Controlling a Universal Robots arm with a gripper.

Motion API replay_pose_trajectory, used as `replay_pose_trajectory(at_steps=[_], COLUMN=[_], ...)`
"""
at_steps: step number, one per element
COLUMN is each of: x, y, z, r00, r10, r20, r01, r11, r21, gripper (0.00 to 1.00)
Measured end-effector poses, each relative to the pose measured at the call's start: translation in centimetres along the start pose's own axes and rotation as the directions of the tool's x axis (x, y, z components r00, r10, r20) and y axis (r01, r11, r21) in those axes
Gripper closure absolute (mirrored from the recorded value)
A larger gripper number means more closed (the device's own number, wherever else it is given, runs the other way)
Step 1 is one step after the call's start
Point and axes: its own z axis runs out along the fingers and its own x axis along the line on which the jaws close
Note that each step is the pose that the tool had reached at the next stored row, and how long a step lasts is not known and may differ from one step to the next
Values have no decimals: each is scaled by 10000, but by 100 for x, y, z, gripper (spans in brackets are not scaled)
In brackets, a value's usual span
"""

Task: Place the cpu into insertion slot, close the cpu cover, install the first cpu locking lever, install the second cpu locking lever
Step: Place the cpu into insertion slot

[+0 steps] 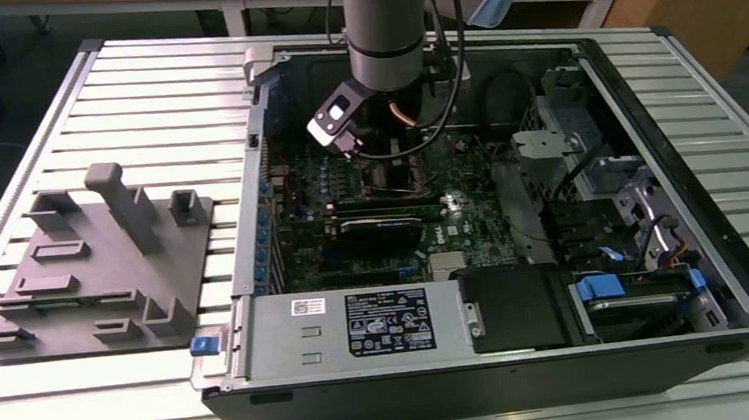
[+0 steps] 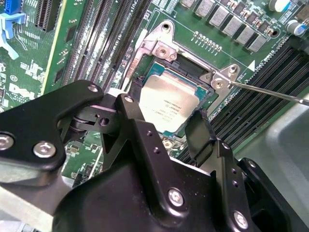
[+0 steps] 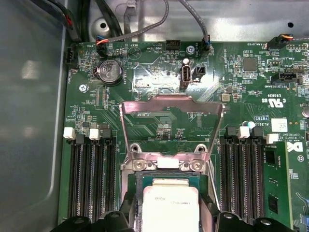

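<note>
Nearest the wrist cameras, the gripper point(image 2: 164, 115) has its two black fingers point(image 2: 199, 126) set against opposite edges of the cpu point(image 2: 169, 101), pinching it as far as the second wrist view shows; whether the grip bears any load cannot be told. The cpu lies flat, silver top upward, inside the dark frame of the insertion slot point(image 2: 189, 73), so the first step, placing the chip, looks to be at or very near its end. By my reading this point calls for the chip to sit square and level in the socket, with no tilt at a corner, before the grip lets go. Just beyond the slot, in the first wrist view, the cpu cover point(image 3: 169, 100) stands swung up on its hinge, the green motherboard point(image 3: 159, 77) showing through its square cut-out, so closing it is not yet done. A thin metal lever rod point(image 2: 270, 92) juts out free beside the socket, and I judge neither locking lever installed. Long black memory slots point(image 3: 91, 179) flank the socket on both sides. Farther off, the exterior view shows the arm point(image 1: 387, 28) reaching down into the open computer case point(image 1: 694, 195), which lies on a slatted bench point(image 1: 137, 88) with a grey fixture tray point(image 1: 99, 272) at the exterior view's left.
</note>
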Motion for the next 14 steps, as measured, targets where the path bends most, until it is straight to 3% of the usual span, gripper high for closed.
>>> replay_pose_trajectory(at_steps=[7, 8, 14], x=[3, 3, 17], y=[0, 0, -1], z=[2, 1, 1], r00=[10000, 10000, 10000], r10=[1, 1, 2], r20=[-6, -5, -2], r01=[-1, -1, -2], r11=[10000, 10000, 10000], r21=[-2, -1, 0], gripper=[38, 31, 31])
